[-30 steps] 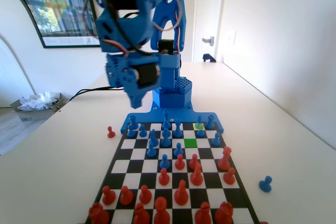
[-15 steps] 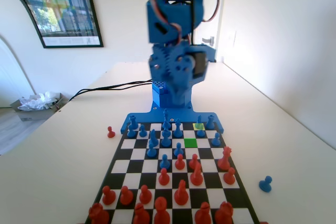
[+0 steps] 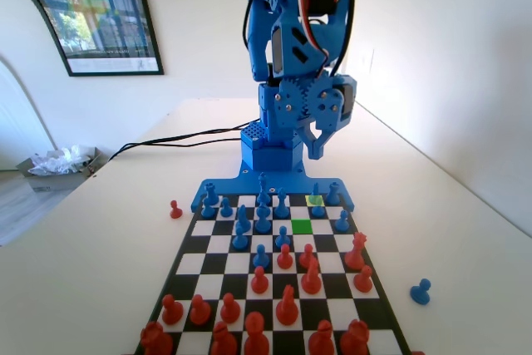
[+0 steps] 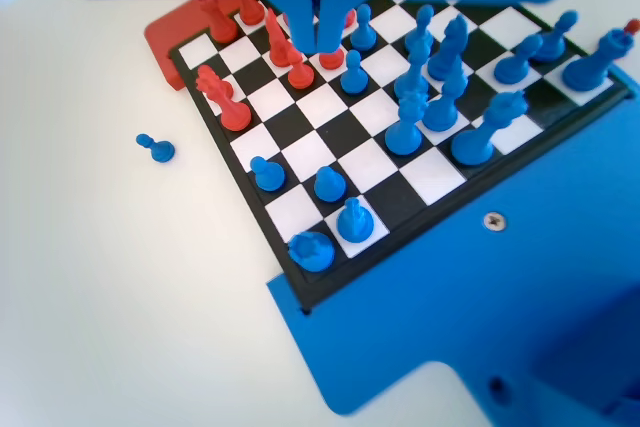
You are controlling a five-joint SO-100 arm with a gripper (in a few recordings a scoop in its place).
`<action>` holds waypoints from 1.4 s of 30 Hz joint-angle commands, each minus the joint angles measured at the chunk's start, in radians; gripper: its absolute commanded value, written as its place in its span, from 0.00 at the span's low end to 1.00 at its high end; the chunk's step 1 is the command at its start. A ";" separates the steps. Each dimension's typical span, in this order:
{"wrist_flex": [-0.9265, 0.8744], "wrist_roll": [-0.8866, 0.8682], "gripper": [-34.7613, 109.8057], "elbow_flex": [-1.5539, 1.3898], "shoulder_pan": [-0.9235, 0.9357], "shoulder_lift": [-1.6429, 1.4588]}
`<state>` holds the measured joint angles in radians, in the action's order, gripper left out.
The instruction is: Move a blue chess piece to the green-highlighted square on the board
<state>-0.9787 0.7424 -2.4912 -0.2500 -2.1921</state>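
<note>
Blue chess piece: the blue chess piece [image 3: 317, 203] stands on a paler yellow-green square [image 3: 315, 200] in the board's far row, the row nearest the blue arm's base, in the fixed view. It is glossy blue, with a round base and a slim tapering body; its top is too small to make out.

Green-highlighted square: the green-highlighted square [image 3: 302, 226] lies two rows nearer the camera and one column to the left in the fixed view. It is bare, with blue pieces just beside it.

Board: the board [image 3: 196, 248] is black and white with a thin dark border. Blue pieces crowd its far rows and red pieces its near rows in the fixed view.

Hand: the hand [image 3: 319, 145] hangs high in the air in front of the arm's base, about over the board's far rows, well apart from the blue chess piece and touching nothing. In the wrist view the hand [image 4: 318, 37] has its jaws pressed together, with only a thin slit between them and nothing held.

Off the board: a blue pawn [image 3: 421, 291] stands on the table [image 3: 91, 255] past the board's right edge in the fixed view, and a red pawn [image 3: 175, 209] past its left edge near the far corner.
</note>
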 commanded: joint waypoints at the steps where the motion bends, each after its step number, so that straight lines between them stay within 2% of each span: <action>1: 0.017 -0.008 0.25 0.012 -0.005 0.003; 10: 0.060 -0.094 0.25 -0.008 -0.012 0.100; 20: 0.087 -0.064 0.25 -0.029 0.032 0.150; 29: -0.009 -0.017 0.25 0.018 0.077 0.146; 42: -0.138 -0.038 0.25 0.147 0.071 0.146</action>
<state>-1.0891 0.7026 -2.4314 -0.1657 -2.0187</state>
